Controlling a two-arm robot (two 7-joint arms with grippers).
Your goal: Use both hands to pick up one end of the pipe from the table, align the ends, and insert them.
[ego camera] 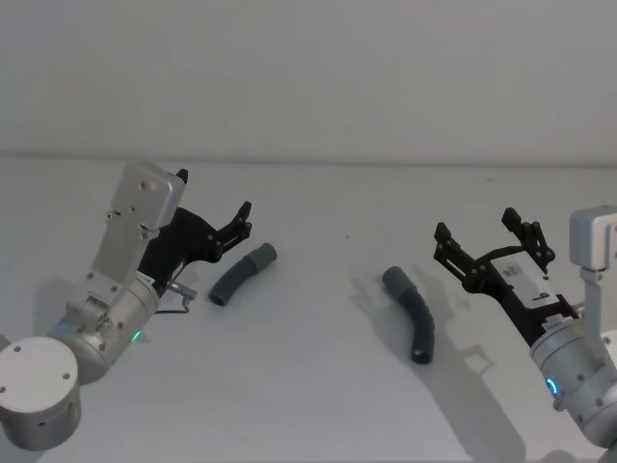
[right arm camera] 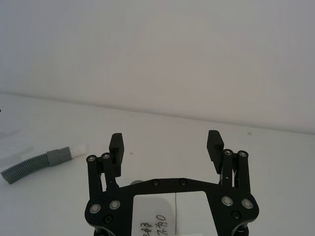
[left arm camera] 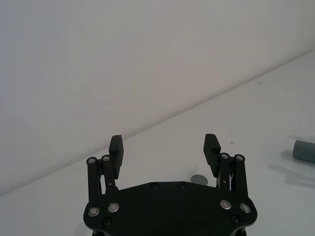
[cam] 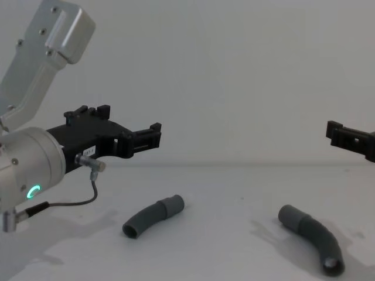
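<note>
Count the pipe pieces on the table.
2. The left piece lies near the open left tool; the right piece lies near the open right tool. Both rest on the table, well apart, ungripped. None seems hidden.

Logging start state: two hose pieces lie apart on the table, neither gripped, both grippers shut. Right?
No, both are open: left gripper in the left wrist view, right gripper in the right wrist view, jaws wide apart. The left hose piece and right hose piece do lie apart on the table, ungripped.
</note>
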